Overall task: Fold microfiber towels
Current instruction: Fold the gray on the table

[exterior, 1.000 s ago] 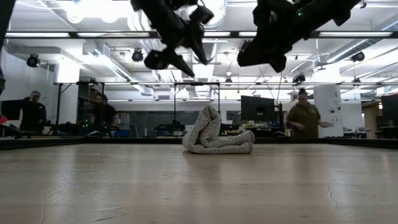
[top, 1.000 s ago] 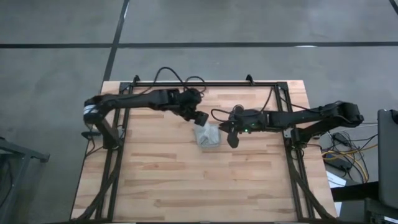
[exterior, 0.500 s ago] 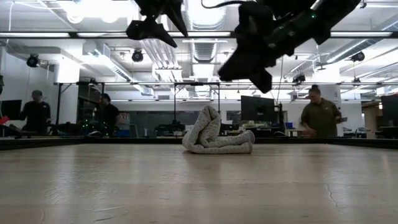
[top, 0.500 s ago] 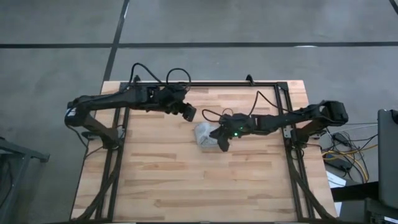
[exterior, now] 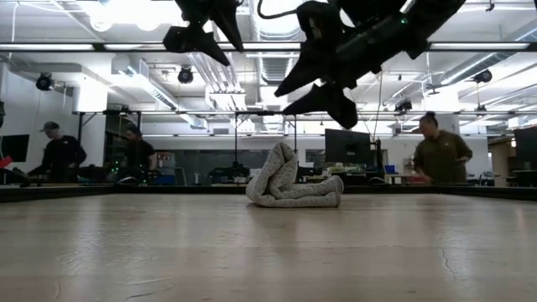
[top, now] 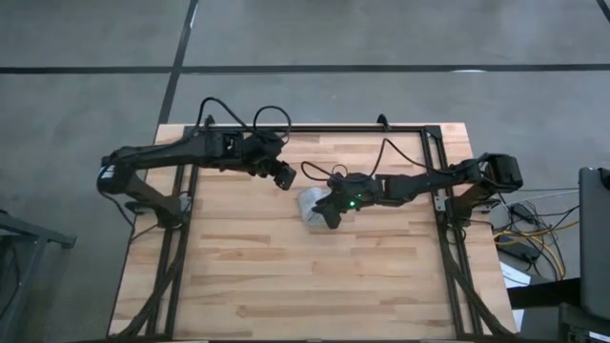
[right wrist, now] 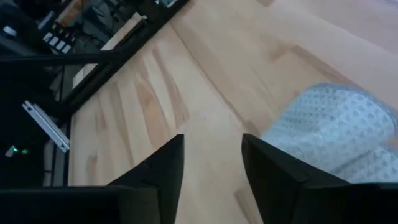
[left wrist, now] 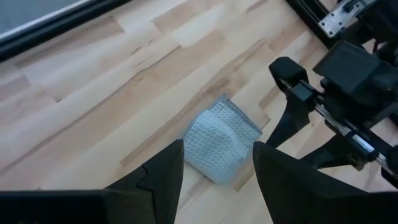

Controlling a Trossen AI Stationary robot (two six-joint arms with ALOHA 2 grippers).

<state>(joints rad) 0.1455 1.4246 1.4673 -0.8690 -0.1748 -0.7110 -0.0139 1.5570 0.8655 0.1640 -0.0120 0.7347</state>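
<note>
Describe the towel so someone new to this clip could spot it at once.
On the wooden table, look near the middle, just below the right gripper. The towel is a small light grey-blue bundle, folded over with one end humped up, and the only soft thing on the boards.

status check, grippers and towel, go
Right gripper above towel, jaws open, empty. Left gripper high, jaws open. Towel bunched on table. Nothing blocking.

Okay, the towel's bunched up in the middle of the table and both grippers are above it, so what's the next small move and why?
Probably lower the right gripper onto the towel and pinch an edge. Its jaws stand open above the cloth, which lies in a loose, humped bundle on the table, not a flat fold. The left gripper hangs open higher up and off to the side.
</note>
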